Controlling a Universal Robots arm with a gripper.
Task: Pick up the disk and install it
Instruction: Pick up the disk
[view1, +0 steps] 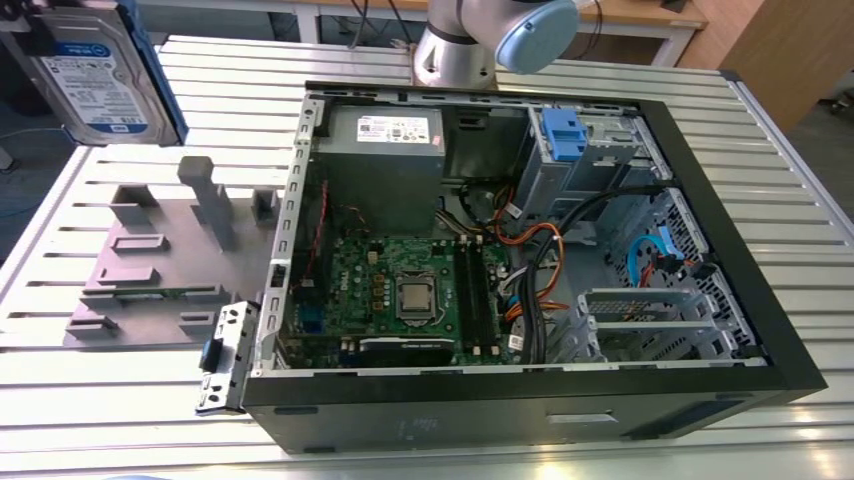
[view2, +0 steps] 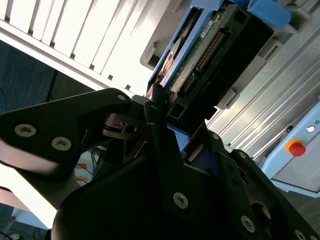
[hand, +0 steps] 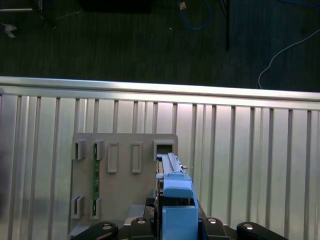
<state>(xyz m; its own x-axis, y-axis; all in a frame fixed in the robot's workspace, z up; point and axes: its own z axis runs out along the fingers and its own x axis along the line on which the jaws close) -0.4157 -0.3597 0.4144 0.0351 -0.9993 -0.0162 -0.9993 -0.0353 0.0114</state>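
Up close, the second wrist view shows the pincer (view2: 170, 120) pinching the disk (view2: 220, 45); the exterior view adds its label, at ten o'clock from the open computer case (view1: 534, 400).

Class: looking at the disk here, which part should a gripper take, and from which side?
Pinch the disk across its two broad flat faces near one end, approaching end-on, as the gripper does now. It is a thin slab with parallel faces.
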